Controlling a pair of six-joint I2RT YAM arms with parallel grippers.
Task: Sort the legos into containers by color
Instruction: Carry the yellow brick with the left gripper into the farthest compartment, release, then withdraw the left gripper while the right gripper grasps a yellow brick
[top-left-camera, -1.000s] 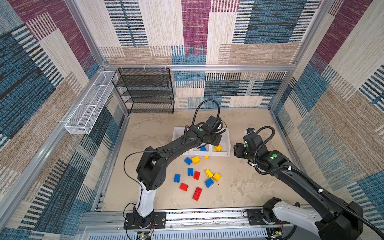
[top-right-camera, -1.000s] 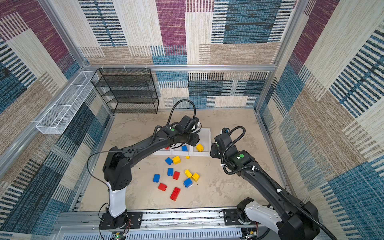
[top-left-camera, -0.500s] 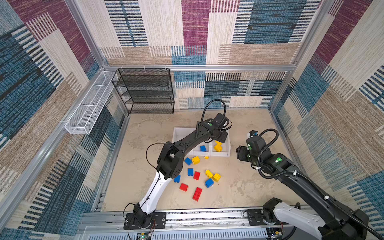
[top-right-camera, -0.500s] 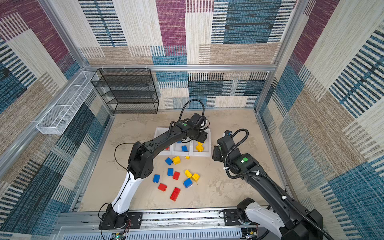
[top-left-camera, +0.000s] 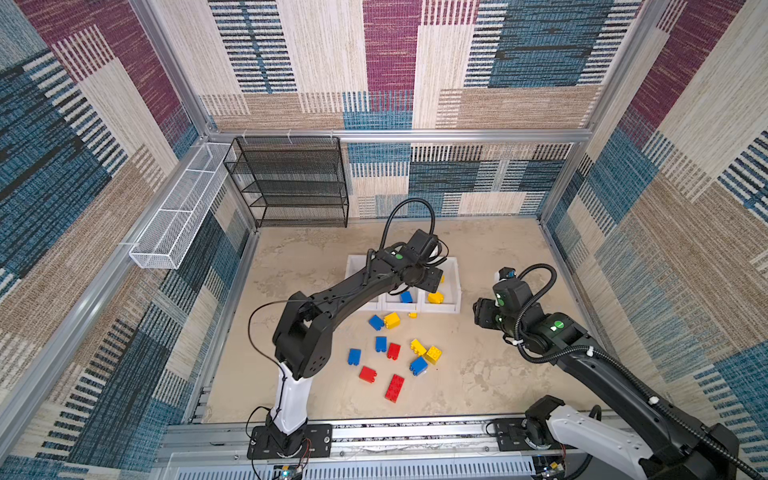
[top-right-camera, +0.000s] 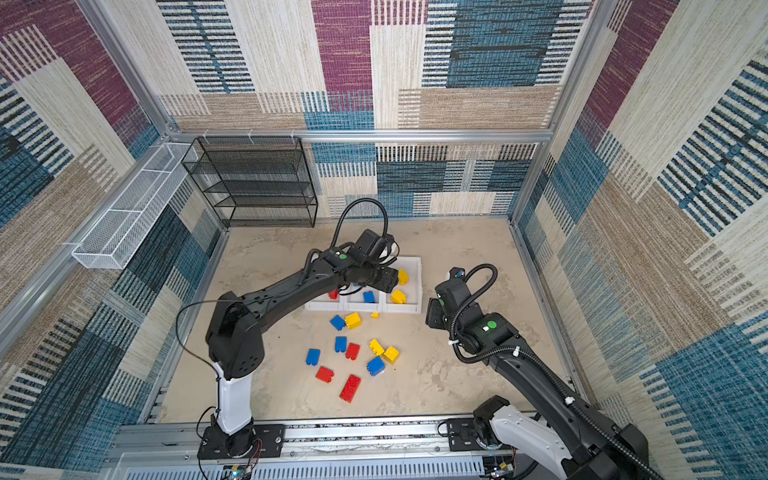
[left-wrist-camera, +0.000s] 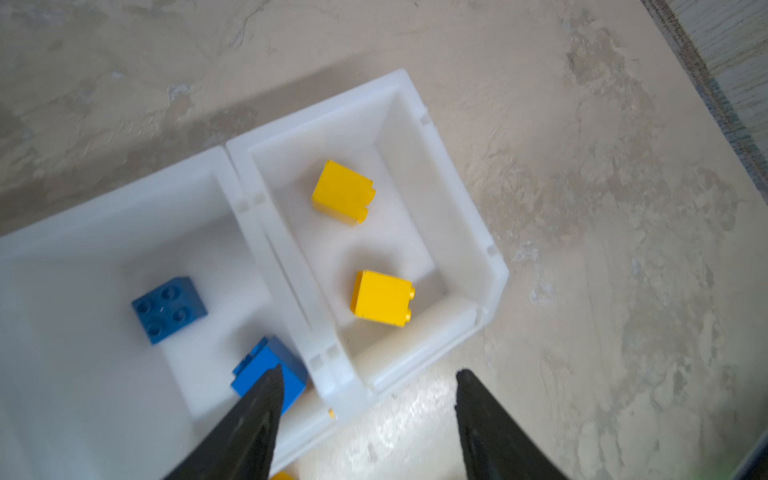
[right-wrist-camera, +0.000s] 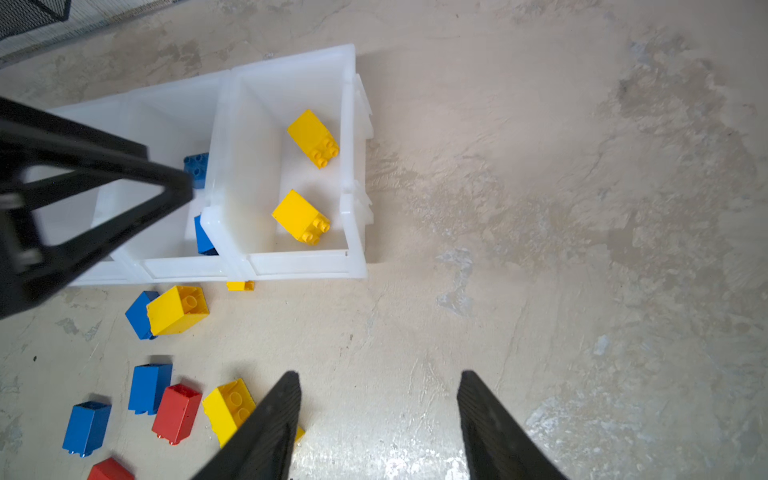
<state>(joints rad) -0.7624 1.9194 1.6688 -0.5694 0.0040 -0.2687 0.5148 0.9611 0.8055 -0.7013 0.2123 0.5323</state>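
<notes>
Jaws: left jaws and right jaws both open wide, nothing held in either.
Under left jaws: front wall where yellow bin (left-wrist-camera: 453, 199) meets blue bin (left-wrist-camera: 124, 216); the jaws hang above it, clear of both.
Yellow bin: two yellow bricks inside, near one (left-wrist-camera: 382, 298) by the front wall, far one (left-wrist-camera: 343, 192) toward the back, apart from each other.
Blue bin: blue brick (left-wrist-camera: 270, 374) partly hidden behind one left fingertip; second blue brick (left-wrist-camera: 168, 309) deeper in, studs up.
Red bin (top-right-camera: 324, 306): end of the row farthest from left jaws; one red brick (top-right-camera: 333, 294) shows in a top view, the arm hides the rest.
Under right jaws: bare bench (right-wrist-camera: 582, 249), off the yellow bin's outer side, apart from it.
Beside right jaws: loose yellow brick (right-wrist-camera: 230, 409) partly behind one fingertip; red brick (right-wrist-camera: 176, 413) just beside it, blue one (right-wrist-camera: 149, 388) touching the red.
Farther out: blue (right-wrist-camera: 141, 313) and yellow (right-wrist-camera: 176, 309) touching, near the bin fronts; small yellow piece (right-wrist-camera: 240, 285) against the front wall; long red brick (top-left-camera: 394, 387) farthest from the bins.
</notes>
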